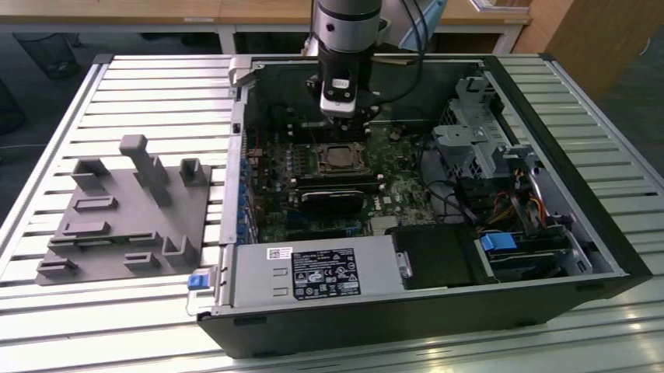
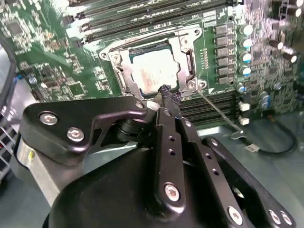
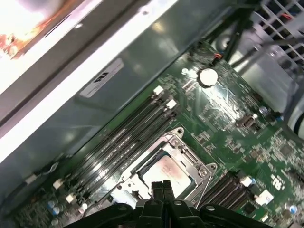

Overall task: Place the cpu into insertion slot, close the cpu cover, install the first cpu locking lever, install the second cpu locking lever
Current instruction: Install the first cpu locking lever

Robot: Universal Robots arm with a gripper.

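The cpu (image 2: 153, 70) lies flat in the insertion slot (image 1: 337, 159) on the green motherboard, its pale top showing through the window of the cpu cover (image 2: 186, 57). The silver cover frame lies down over the chip. A thin wire locking lever (image 2: 216, 109) sticks out from the socket's corner, away from the frame. My gripper (image 2: 167, 92) is shut with nothing between its fingers, its black tips close above the socket's edge near that lever's hinge. In the first wrist view the gripper (image 3: 161, 184) sits just beside the cpu (image 3: 167, 172). In the exterior view the gripper (image 1: 344, 123) hangs over the socket's far side.
Long black memory slots (image 3: 128, 130) flank the socket. A black heatsink block (image 1: 332, 200) sits nearer the exterior camera, then the power supply (image 1: 311, 272). Drive cages and cables (image 1: 498, 179) fill the case at the exterior view's right. A grey fixture (image 1: 124, 210) lies outside on the slatted table.
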